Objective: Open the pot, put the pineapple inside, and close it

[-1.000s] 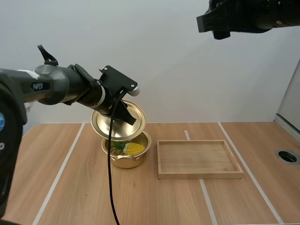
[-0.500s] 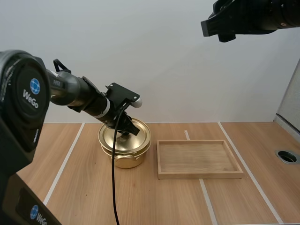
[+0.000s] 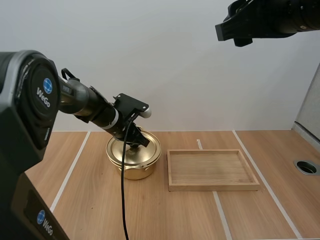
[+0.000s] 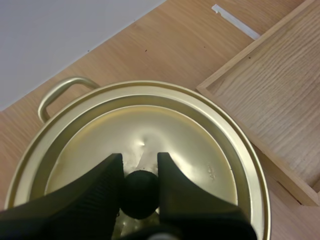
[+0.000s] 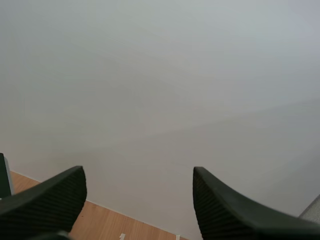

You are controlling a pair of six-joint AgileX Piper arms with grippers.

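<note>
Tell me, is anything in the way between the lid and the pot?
Nothing visible is. The lid sits on the pot, and the left gripper pinches its black knob.

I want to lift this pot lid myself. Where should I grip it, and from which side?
The black knob at the centre of the lid, from above: it stands proud of the shallow dome, and the left gripper pinches it so.

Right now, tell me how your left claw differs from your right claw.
The left claw is shut on the black knob of the lid, low over the gold pot; the right claw is open and empty. The left sits down at the table; the right hangs high above it. Both have black ribbed fingers.
</note>
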